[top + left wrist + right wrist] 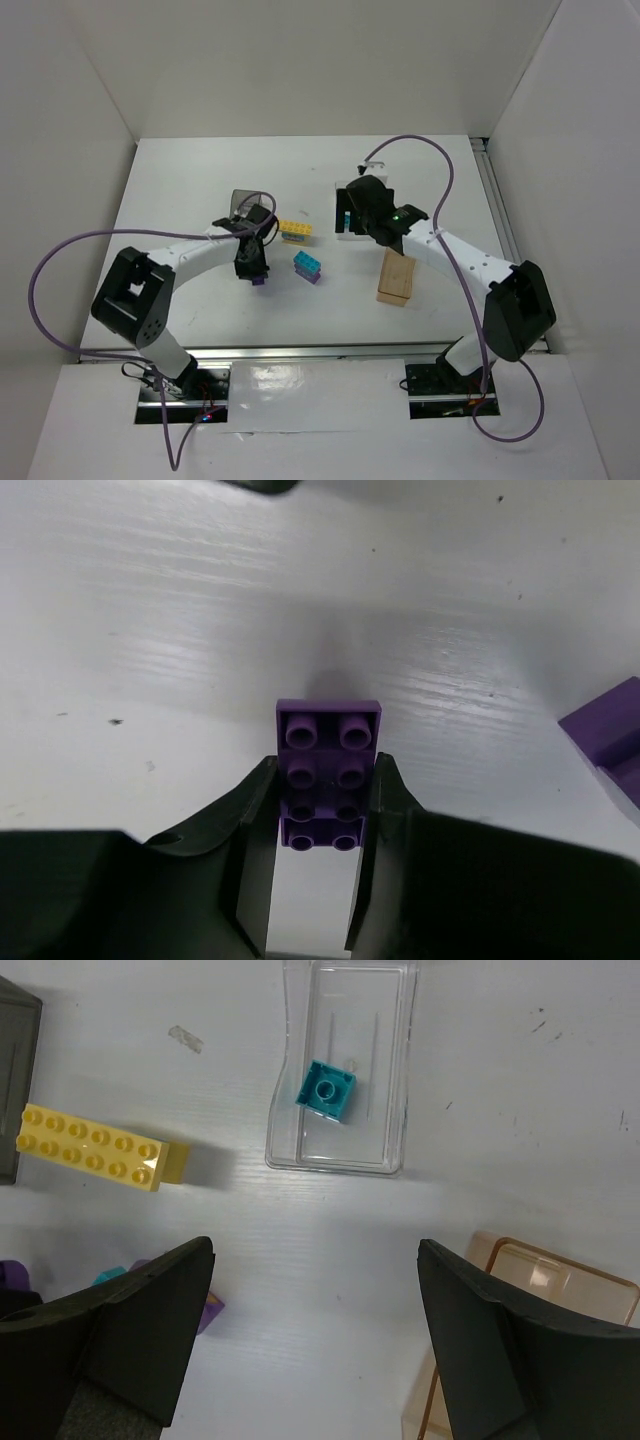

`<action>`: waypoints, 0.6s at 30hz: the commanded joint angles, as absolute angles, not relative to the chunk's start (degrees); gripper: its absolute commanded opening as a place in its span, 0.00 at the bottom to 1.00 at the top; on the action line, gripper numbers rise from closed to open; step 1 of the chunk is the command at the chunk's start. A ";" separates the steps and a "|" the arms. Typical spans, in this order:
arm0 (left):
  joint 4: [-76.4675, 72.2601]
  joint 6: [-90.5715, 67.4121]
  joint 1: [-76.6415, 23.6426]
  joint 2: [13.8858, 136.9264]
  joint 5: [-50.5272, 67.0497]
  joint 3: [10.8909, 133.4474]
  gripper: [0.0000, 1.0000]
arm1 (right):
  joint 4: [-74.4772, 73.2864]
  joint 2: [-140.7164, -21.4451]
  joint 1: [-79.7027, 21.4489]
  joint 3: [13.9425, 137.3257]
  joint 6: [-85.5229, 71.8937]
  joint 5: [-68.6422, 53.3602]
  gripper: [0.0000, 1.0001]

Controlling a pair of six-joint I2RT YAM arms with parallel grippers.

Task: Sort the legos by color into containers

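Note:
My left gripper (253, 268) is shut on a purple lego (326, 765), its fingers (250, 820) pressed on both long sides, low over the table; the lego also shows in the top view (259, 281). My right gripper (315, 1290) is open and empty, hovering over the clear bin (400, 1080), which holds one cyan lego (327, 1089). A long yellow lego (95, 1145) lies left of it. A cyan-on-purple stack (308, 266) sits mid-table. The dark grey bin (244, 203) stands behind my left gripper. The amber bin (397, 277) is on the right.
The cyan-on-purple stack (610, 745) lies just right of my left gripper. The amber bin's rim (545, 1270) is close under my right finger. White walls enclose the table on three sides. Purple cables loop over both arms.

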State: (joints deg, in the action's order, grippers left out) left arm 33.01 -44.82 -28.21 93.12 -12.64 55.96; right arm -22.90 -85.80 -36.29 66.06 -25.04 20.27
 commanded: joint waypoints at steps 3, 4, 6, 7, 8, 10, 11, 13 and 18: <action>40.42 -38.68 -25.67 88.59 -21.61 67.92 0.27 | -23.55 -81.39 -36.21 66.88 -25.40 22.24 0.90; 41.04 -37.89 -24.18 90.07 -22.32 71.42 0.27 | -24.16 -81.39 -36.21 66.88 -25.40 22.24 0.90; 41.83 -35.87 -22.68 92.27 -22.94 74.69 0.27 | -24.17 -81.39 -36.21 66.88 -25.92 22.24 0.90; 41.84 -35.25 -21.11 93.59 -23.46 77.75 0.27 | -24.17 -80.86 -36.21 66.88 -25.93 22.24 0.90; 41.84 -35.24 -20.31 96.74 -23.47 79.18 0.27 | -24.69 -80.86 -36.21 66.88 -25.93 22.24 0.90; 42.36 -34.11 -17.95 100.18 -23.47 83.55 0.27 | -25.31 -80.86 -36.21 67.41 -26.54 21.71 0.90; 42.36 -34.10 -17.23 101.85 -22.86 84.89 0.27 | -25.31 -80.86 -36.21 68.28 -26.54 21.19 0.90; 42.36 -32.61 -15.39 106.68 -21.28 87.53 0.27 | -25.83 -80.86 -36.74 68.99 -24.79 19.88 0.90; 42.36 -31.38 -13.54 112.76 -16.88 94.21 0.52 | -26.98 -80.86 -37.27 69.70 -20.66 14.34 0.93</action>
State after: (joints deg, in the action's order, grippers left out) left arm 40.40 -33.65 -13.78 111.48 -19.20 90.74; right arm -25.17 -83.00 -36.64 67.20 -23.64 18.11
